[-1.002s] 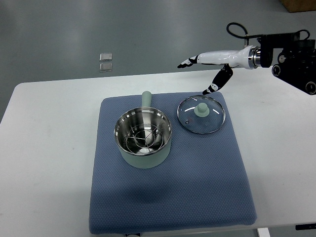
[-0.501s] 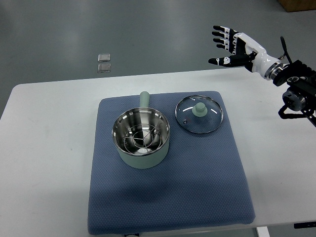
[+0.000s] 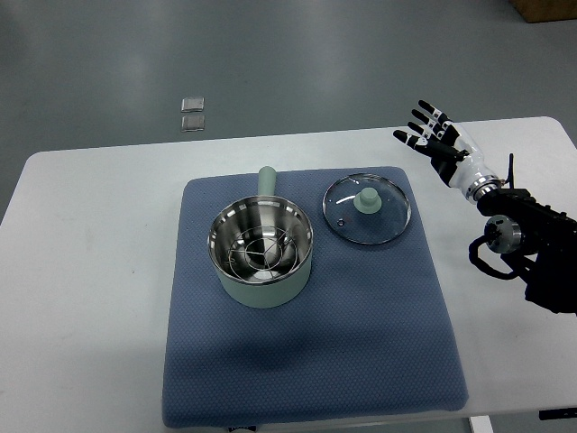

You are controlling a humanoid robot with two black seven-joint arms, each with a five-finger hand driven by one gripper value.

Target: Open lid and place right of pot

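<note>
A pale green pot (image 3: 262, 253) with a steel steamer insert stands open on the blue mat (image 3: 361, 343), its handle pointing away from me. The glass lid (image 3: 366, 209) with a green knob lies flat on the mat just right of the pot. My right hand (image 3: 433, 140) is to the right of the lid, above the table's far right part, fingers spread and holding nothing. The left arm does not show.
The white table (image 3: 90, 271) carries the mat in its middle. Two small clear squares (image 3: 192, 114) lie on the grey floor beyond the table's far edge. My right arm's dark joints (image 3: 527, 248) sit over the table's right side.
My right hand has drawn back from above the lid toward the right and nearer me, turning so its fingers spread upward. The lid and pot have stayed in place.
</note>
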